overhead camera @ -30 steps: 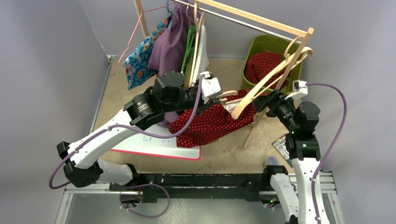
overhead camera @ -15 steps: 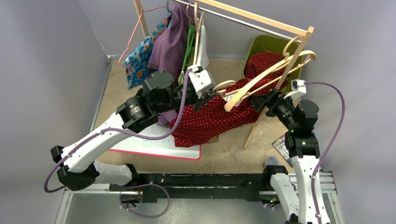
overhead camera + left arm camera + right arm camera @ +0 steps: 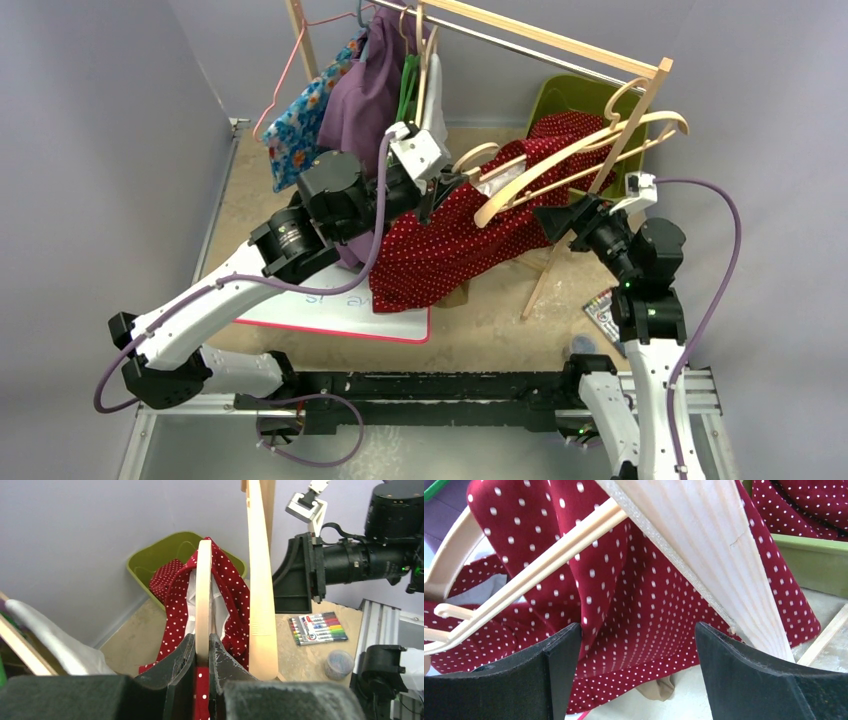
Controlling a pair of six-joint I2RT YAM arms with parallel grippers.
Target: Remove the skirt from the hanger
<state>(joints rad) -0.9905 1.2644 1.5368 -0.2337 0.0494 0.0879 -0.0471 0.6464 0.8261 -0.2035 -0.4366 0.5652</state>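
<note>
**Skirt [image 3: 450,250] draping off clamped hanger [image 3: 203,595]**

The left wrist view is showing the left gripper [image 3: 201,652] clamping the wooden hanger. From above, the red dotted skirt is trailing down left of the right gripper [image 3: 639,650], whose fingers are standing apart near the fabric.
</note>
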